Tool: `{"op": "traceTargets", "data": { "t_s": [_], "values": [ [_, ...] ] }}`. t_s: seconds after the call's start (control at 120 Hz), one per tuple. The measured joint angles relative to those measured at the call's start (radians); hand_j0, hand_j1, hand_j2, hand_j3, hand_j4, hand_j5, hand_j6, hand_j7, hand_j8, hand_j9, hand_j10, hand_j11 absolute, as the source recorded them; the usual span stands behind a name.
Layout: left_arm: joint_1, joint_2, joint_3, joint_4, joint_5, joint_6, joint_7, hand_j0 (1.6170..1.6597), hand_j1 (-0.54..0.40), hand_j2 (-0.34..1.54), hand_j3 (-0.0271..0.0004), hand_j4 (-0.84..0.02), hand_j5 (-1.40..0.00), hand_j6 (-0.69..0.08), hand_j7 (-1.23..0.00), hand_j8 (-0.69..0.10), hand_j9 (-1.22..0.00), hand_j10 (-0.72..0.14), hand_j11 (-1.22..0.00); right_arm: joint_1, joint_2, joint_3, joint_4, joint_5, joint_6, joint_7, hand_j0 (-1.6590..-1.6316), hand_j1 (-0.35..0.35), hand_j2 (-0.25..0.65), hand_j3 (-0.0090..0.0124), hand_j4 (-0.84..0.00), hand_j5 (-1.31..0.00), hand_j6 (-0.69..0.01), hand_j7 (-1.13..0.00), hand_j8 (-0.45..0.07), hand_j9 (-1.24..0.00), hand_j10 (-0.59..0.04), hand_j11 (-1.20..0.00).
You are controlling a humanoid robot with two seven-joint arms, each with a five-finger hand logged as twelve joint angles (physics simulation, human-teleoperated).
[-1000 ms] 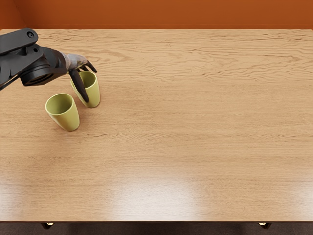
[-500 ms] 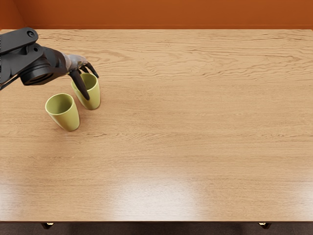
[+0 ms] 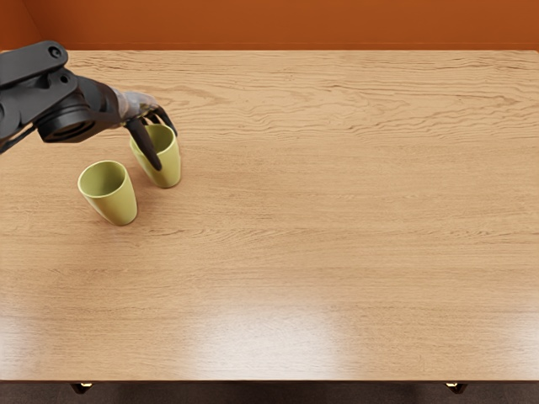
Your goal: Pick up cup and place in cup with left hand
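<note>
Table first, then my left arm reaching in over it to the far cup, upright just beside the near cup, whose open mouth shows nothing inside. Left hand is partly closed, fingers astride the far cup and, I judge, gripping it, though I can't tell if it's raised. I should lift straight, clear the near cup's rim, centre above and lower slowly, keeping fingertips from snagging.
</note>
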Motion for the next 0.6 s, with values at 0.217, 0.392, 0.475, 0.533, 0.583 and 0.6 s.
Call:
{"op": "traceTargets", "data": {
  "t_s": [0.217, 0.392, 0.475, 0.533, 0.583, 0.6],
  "values": [
    [-0.023, 0.007, 0.000, -0.017, -0.046, -0.025, 0.000, 1.6518, -0.153, 0.21, 0.0000, -0.453, -0.75, -0.241, -0.74, -0.205, -0.73, -0.367, -0.71, 0.000, 0.000, 0.000, 0.000, 0.000, 0.000, 0.000, -1.6581, -0.314, -0.006, 0.0000, -0.030, -0.04, -0.030, -0.04, -0.030, -0.04, -0.030, -0.04],
    [-0.033, 0.013, 0.001, -0.048, -0.083, -0.029, 0.000, 1.6540, -0.142, 0.30, 0.0000, -0.507, -0.75, -0.265, -0.74, -0.238, -0.74, -0.410, -0.72, 0.000, 0.001, 0.001, 0.000, 0.000, 0.000, 0.000, -1.6581, -0.314, -0.006, 0.0000, -0.030, -0.04, -0.030, -0.04, -0.030, -0.04, -0.030, -0.04],
    [-0.048, 0.036, 0.002, -0.065, -0.110, -0.030, 0.000, 1.6546, -0.145, 0.33, 0.0000, -0.509, -0.77, -0.257, -0.77, -0.230, -0.76, -0.404, -0.73, 0.000, 0.001, 0.001, 0.000, 0.000, 0.000, 0.000, -1.6581, -0.314, -0.006, 0.0000, -0.030, -0.04, -0.030, -0.04, -0.030, -0.04, -0.029, -0.04],
    [-0.055, 0.055, 0.002, -0.080, -0.123, -0.029, 0.000, 1.6548, -0.149, 0.35, 0.0000, -0.516, -0.77, -0.262, -0.78, -0.238, -0.77, -0.404, -0.74, 0.000, 0.001, 0.001, 0.000, 0.000, 0.000, 0.000, -1.6581, -0.314, -0.006, 0.0000, -0.030, -0.04, -0.030, -0.04, -0.030, -0.04, -0.029, -0.04],
    [-0.059, 0.067, 0.003, -0.091, -0.132, -0.030, 0.000, 1.6548, -0.149, 0.36, 0.0000, -0.519, -0.78, -0.263, -0.78, -0.245, -0.78, -0.406, -0.75, 0.000, 0.002, 0.001, 0.000, 0.000, 0.000, 0.000, -1.6581, -0.314, -0.006, 0.0000, -0.030, -0.04, -0.030, -0.04, -0.030, -0.04, -0.029, -0.04],
    [-0.060, 0.069, 0.003, -0.095, -0.135, -0.031, 0.000, 1.6550, -0.150, 0.43, 0.0000, -0.510, -0.78, -0.253, -0.79, -0.239, -0.78, -0.396, -0.75, 0.000, 0.002, 0.001, 0.000, 0.000, 0.000, 0.000, -1.6581, -0.314, -0.006, 0.0000, -0.030, -0.04, -0.030, -0.04, -0.030, -0.04, -0.029, -0.04]
  ]
}}
